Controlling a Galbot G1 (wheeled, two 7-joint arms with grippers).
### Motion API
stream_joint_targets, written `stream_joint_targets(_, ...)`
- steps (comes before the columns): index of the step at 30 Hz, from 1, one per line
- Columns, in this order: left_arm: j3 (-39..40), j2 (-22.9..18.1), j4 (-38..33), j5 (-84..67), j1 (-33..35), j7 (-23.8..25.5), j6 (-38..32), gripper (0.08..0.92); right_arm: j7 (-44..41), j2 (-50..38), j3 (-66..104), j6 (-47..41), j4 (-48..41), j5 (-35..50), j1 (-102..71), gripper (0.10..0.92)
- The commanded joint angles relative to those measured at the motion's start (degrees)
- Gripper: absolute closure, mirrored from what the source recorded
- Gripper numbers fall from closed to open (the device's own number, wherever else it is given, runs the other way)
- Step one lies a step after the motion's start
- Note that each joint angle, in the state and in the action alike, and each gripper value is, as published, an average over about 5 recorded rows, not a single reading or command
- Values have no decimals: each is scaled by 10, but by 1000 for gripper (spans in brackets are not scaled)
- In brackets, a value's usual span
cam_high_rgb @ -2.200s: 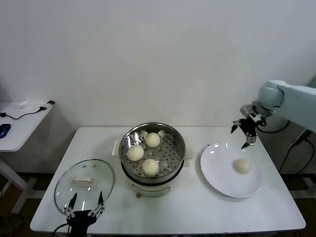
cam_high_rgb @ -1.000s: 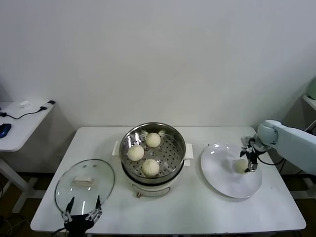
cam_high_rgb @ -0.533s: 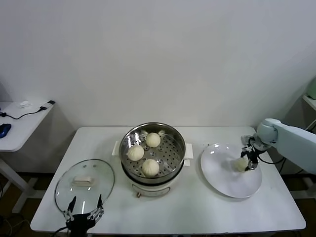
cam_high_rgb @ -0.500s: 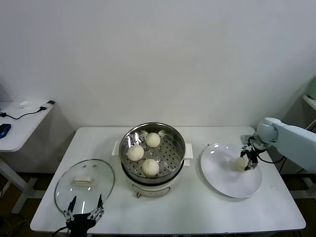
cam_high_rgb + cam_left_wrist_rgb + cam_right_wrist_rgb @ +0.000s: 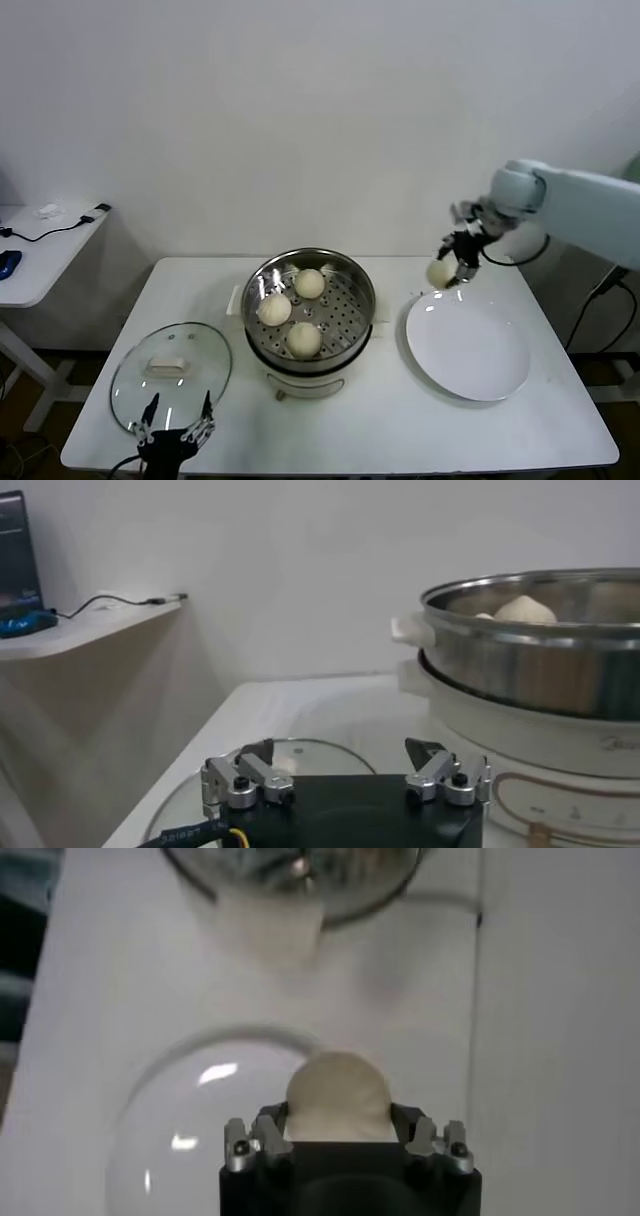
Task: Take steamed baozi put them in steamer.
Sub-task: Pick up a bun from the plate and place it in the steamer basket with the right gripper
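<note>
We held the last baozi (image 5: 439, 272) clamped in our right gripper (image 5: 452, 268), aloft beyond the plate (image 5: 467, 350), right of the steamer (image 5: 310, 300). Soft dough might slip or dent. Our left gripper (image 5: 176, 428) idled, fingers apart.

We find almost nothing readable. In the left wrist view, faint grey lettering sits on the white base of the steamer (image 5: 520, 742), just beyond the left gripper (image 5: 345, 780); it may be a brand name, but we cannot make it out.
</note>
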Motion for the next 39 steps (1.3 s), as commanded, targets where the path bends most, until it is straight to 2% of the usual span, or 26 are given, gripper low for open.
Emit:
stream_joint_targets(1, 1, 3, -7, 0, 2, -1, -1, 177, 80, 85, -56, -96, 180, 270, 154, 338)
stream_joint_targets(6, 4, 4, -13, 0, 2, -1, 1, 177, 149, 118, -53, -137, 200, 281, 95, 338)
stream_joint_targets(13, 1, 7, -15, -2, 3, -2, 0, 177, 210, 151, -41, -176, 158, 233, -6, 338)
stream_joint_targets(27, -1, 10, -4, -6, -5, -1, 3, 177, 223, 172, -15, -177, 50, 180, -82, 338)
stream_joint_targets(35, -3, 10, -1, -11, -10, 0, 8, 177, 205, 179, -17, -172, 43, 172, -84, 337)
stream_joint_targets(39, -4, 10, -2, -12, -11, 1, 11, 177, 197, 177, -18, -165, 43, 169, -77, 294)
